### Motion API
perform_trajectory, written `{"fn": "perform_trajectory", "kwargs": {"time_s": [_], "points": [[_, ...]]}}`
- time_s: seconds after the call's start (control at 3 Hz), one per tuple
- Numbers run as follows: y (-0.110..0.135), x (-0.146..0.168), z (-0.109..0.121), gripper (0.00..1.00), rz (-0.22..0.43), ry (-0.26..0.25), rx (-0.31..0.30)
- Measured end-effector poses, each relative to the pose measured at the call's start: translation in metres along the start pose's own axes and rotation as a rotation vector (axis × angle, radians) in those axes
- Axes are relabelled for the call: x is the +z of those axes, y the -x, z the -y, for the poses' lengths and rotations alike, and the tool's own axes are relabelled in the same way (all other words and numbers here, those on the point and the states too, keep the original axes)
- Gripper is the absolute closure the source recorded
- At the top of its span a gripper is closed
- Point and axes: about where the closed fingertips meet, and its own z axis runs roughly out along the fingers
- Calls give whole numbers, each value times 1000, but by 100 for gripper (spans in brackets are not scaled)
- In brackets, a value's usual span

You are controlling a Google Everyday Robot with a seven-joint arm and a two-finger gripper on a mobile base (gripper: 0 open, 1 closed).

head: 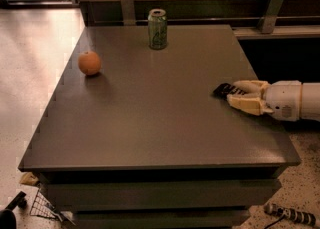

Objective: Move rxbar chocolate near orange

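In the one camera view, the claw (233, 93) reached in from the right edge of the picture on a white arm (295, 101). It lay low over the dark table (165, 123), near that table's right side, and pointed toward the left of the picture. The black snack bar (222, 90) lay flat on the table right at the claw's tip, with its dark end poking out just beyond it. The rest of the bar was hidden by the claw. Whether the claw was clamped on the bar or not, I could not tell, though the claw was shut.

The orange (89, 63) sat well apart from the claw, far out ahead of its tip, across the table and somewhat farther back, close to the table's left edge. A green can (157, 29) stood upright, also well apart from the claw, ahead of it and much farther back, near the table's rear edge. The can was between the claw and the orange from side to side, but behind both
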Motion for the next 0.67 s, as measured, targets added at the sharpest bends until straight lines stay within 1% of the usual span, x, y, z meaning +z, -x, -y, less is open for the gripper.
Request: {"fn": "perform_trajectory", "kwargs": {"time_s": [0.67], "points": [[0, 0, 0, 100, 0, 0, 0]]}}
